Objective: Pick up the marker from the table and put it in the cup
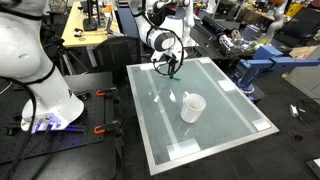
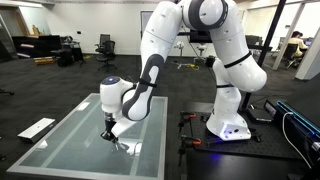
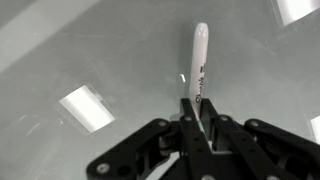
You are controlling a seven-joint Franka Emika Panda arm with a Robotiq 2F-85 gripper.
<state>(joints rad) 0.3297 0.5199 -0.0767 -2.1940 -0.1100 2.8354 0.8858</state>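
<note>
My gripper (image 3: 198, 112) is shut on the marker (image 3: 200, 60), whose pale end sticks out beyond the fingertips; a thin green strip shows between the jaws. In an exterior view the gripper (image 1: 170, 66) (image 1: 175, 71) hangs just above the far part of the table (image 1: 150, 120), with the marker in it. The white cup (image 1: 192, 106) stands upright near the table's middle, nearer the camera than the gripper and apart from it. In an exterior view the gripper (image 2: 110, 133) is low over the table (image 2: 60, 145); the cup does not show there.
White tape squares (image 3: 85, 107) lie on the glassy top below the gripper, and more sit at the table's corners (image 1: 262, 126). A desk (image 1: 85, 35) and blue equipment (image 1: 258, 65) stand beyond the table. The robot base (image 2: 228, 125) is beside the table.
</note>
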